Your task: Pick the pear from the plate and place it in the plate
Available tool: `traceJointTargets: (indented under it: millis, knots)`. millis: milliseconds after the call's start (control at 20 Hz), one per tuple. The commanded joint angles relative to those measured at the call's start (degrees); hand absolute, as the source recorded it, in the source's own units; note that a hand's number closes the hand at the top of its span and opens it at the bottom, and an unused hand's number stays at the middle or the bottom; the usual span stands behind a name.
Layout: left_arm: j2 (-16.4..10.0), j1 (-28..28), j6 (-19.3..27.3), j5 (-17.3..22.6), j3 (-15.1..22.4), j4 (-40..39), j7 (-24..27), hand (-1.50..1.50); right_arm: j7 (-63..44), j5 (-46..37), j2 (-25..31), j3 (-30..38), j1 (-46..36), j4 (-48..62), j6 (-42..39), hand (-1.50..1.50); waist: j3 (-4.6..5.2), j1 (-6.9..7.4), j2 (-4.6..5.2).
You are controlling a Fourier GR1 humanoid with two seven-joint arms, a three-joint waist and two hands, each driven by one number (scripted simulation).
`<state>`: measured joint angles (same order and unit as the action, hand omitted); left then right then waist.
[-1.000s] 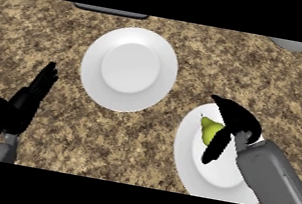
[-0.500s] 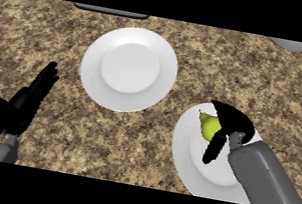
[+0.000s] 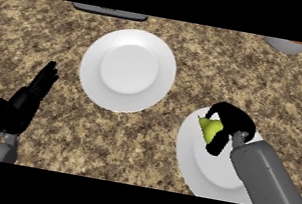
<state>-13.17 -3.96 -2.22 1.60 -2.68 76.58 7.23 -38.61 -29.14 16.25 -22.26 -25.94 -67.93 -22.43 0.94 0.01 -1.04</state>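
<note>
- no text, label, brand, number or sign can be read in the head view.
- the dark object at the counter's far edge is cut off at the top (nothing on the part that shows can be read).

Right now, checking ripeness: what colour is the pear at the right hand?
Yellow-green; the pear shows best in the head view, with the right hand curled round it.
</note>
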Motion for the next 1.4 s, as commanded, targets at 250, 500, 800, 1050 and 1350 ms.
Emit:
traceJointTargets:
  millis: [250,500,800,1050,1350]
  knots:
    - [-0.8,4.0,0.8,0.5,-2.5,0.0,0.5,0.0,-11.5,-13.5,-4.6,-0.7,17.9,-14.9,27.2,1.5,-0.85,-3.82,-0.23]
    - [-0.6,2.2,-0.5,0.7,-1.0,2.6,-1.5,0.0,-17.2,-29.6,-3.6,-7.5,24.7,-24.7,37.7,1.5,-0.9,-1.66,0.41]
    - [0.2,1.9,0.1,-0.6,-1.1,0.0,0.7,0.0,-26.8,-43.9,-4.6,-16.7,30.9,-45.1,31.1,1.5,-0.84,-1.16,0.71]
    - [-0.5,4.4,-2.1,0.7,-1.8,1.1,2.2,0.0,-31.2,-58.7,-12.2,-24.3,29.8,-49.0,25.2,1.5,-0.85,-0.24,0.8]
    - [-0.1,-0.3,-1.2,-0.5,-1.5,-0.5,-1.0,0.0,-30.1,-70.1,-16.0,-27.4,23.5,-54.4,19.8,1.5,-0.87,-0.31,0.9]
